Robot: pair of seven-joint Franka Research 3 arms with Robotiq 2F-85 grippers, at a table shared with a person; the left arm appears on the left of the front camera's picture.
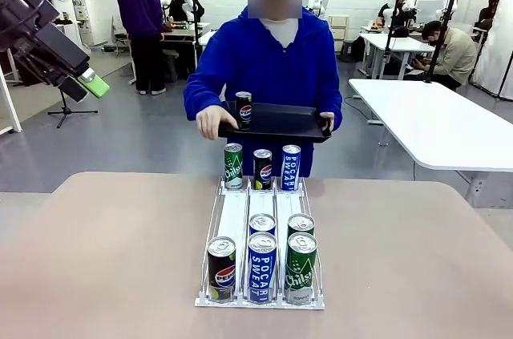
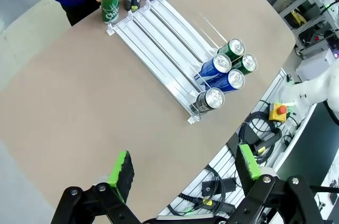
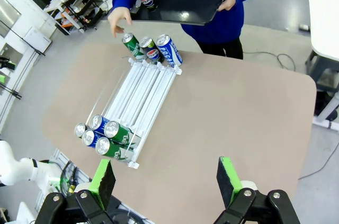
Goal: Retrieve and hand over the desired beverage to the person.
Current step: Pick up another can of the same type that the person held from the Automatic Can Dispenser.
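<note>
Pepsi can (image 1: 244,110) on black tray (image 1: 290,120)

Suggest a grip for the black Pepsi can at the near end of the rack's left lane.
Probably take the black Pepsi can by its upper side wall, coming down from above: it stands upright, the blue Pocari Sweat can crowds its right, and the white wire rack fences its base.

In the front view, the black can (image 1: 221,272) at the near left of the rack (image 1: 232,219) is showing "PEPSI" up its side. The blue can (image 1: 262,268) beside it is reading "POCARI SWEAT", and the green can (image 1: 300,271) is showing "Chils", the rest curving away. At the rack's far end, the far green can (image 1: 233,167) is showing "Chils" and the far blue-and-white can (image 1: 291,167) "POCARI SWEAT". The can on the black tray (image 1: 244,110) is bearing the Pepsi roundel.
</note>
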